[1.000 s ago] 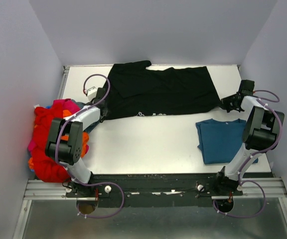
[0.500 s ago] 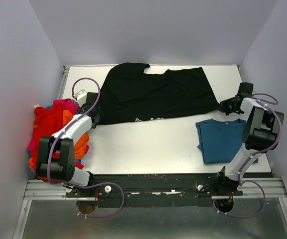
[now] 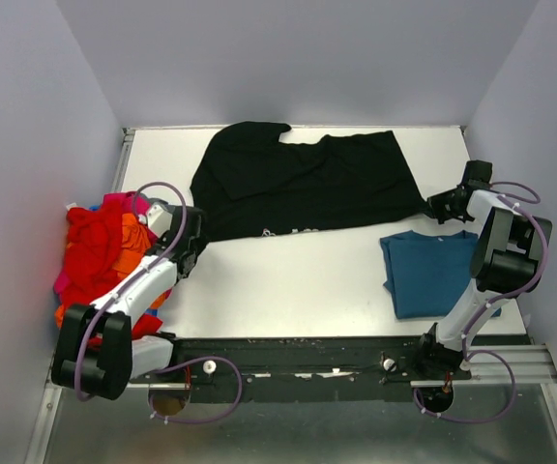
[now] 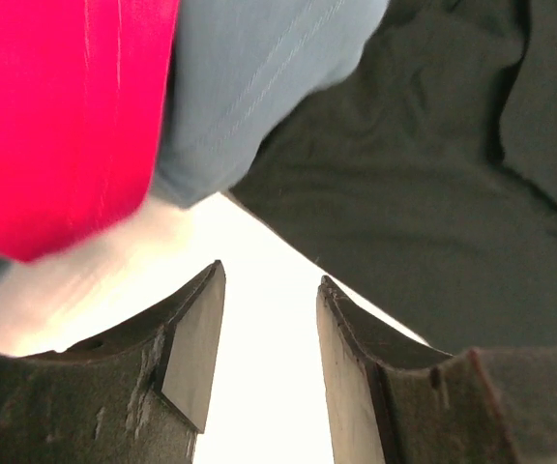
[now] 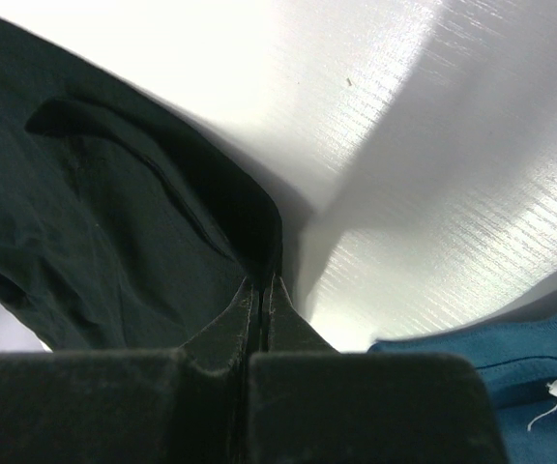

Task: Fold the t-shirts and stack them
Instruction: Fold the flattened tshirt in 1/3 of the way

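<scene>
A black t-shirt [image 3: 303, 184] lies spread across the far half of the table, with a bit of white print at its near hem. My right gripper [image 3: 437, 204] is shut on its right corner, and the right wrist view shows the black cloth [image 5: 95, 222] pinched at the tips of that gripper [image 5: 262, 280]. My left gripper [image 3: 193, 244] stands open just off the shirt's near-left corner. In its own view the left gripper [image 4: 271, 280] has only white table between the fingers, with black cloth [image 4: 433, 193] to the right. A folded teal-blue t-shirt [image 3: 428, 271] lies at the near right.
A heap of red, orange and pink shirts [image 3: 100, 261] hangs over the table's left edge beside my left arm. Pink-red cloth [image 4: 66, 116] and grey-blue cloth [image 4: 259, 87] fill the left wrist view's upper left. Walls close in the table on three sides.
My left gripper has opened, let go of the black shirt's left corner and drawn back toward the near side. The shirt's left edge has settled flat. The right arm has held still.
</scene>
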